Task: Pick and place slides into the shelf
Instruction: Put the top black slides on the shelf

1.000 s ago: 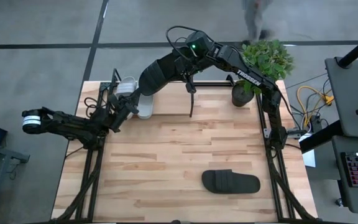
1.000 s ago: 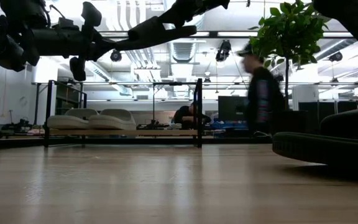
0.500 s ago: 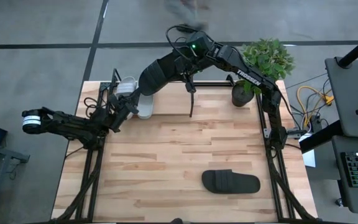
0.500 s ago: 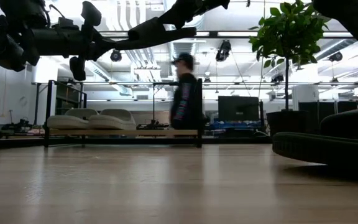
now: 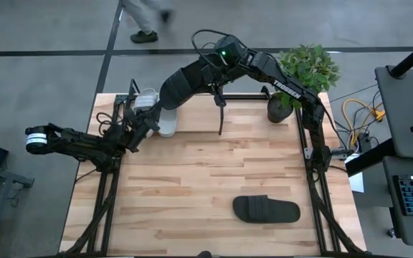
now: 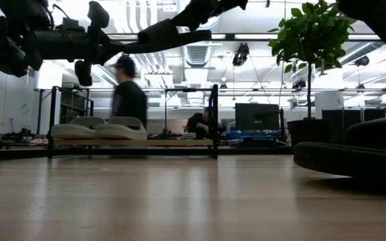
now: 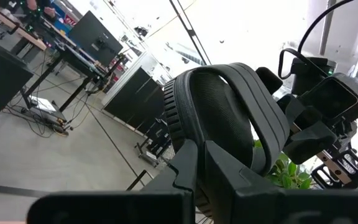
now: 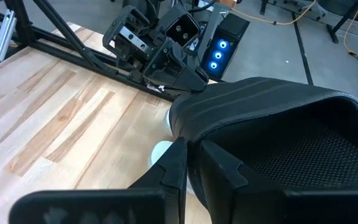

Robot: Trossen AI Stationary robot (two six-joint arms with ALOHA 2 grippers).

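My right gripper [image 8: 188,163] is shut on a black slide [image 5: 181,86] and holds it high over the table's far left, above the shelf [image 6: 133,142]. Two light grey slides [image 6: 72,129] [image 6: 119,127] rest sole-down on the shelf's wood board. A second black slide [image 5: 266,209] lies sole-down on the table at the near right. My left gripper [image 7: 197,165] is shut with nothing between its fingers. It stays just left of the raised slide [image 7: 222,118] and points up at it; I cannot tell whether it touches. My right gripper pinches the raised slide's wide strap at its edge [image 8: 207,134] between the two fingers. One finger [image 8: 222,168] looks to be under the strap and the other outside. The fingers slant down from the table's right. The slide hangs clear of shelf and table.
A potted plant [image 5: 303,72] stands at the far right corner. Black arm frames run along the table's left and right edges [image 5: 314,143]. Bare wood [image 5: 192,172] lies in the middle. A person [image 6: 129,97] walks in the room beyond the far edge.
Both arms and the raised slide have kept still. The person beyond the table has walked toward the left.
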